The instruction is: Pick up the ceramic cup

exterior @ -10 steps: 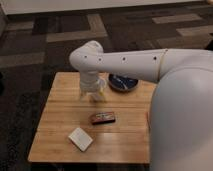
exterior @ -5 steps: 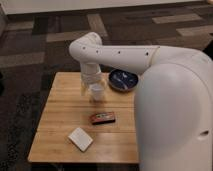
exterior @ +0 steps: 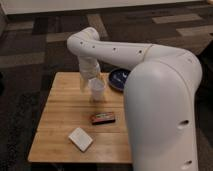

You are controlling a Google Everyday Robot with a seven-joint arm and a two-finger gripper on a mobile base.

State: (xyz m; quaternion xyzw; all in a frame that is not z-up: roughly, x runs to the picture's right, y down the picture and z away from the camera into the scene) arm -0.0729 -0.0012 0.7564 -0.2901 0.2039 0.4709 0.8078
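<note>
The ceramic cup (exterior: 96, 90) is small, white and tapered. It stands upright near the back middle of the wooden table (exterior: 60, 110). My white arm reaches over the table from the right and bends down at the wrist. My gripper (exterior: 90, 81) is right at the cup, on its upper left side, and partly blends with it. I cannot tell whether it touches the cup.
A dark blue shallow bowl (exterior: 118, 78) sits just right of the cup, partly behind my arm. A dark red and black packet (exterior: 103, 118) lies in front of the cup. A flat white square block (exterior: 80, 139) lies near the front edge. Dark carpet surrounds the table.
My arm has swung so that its large body fills more of the right side. The wrist has stayed above the cup, which stands in about the same place.
</note>
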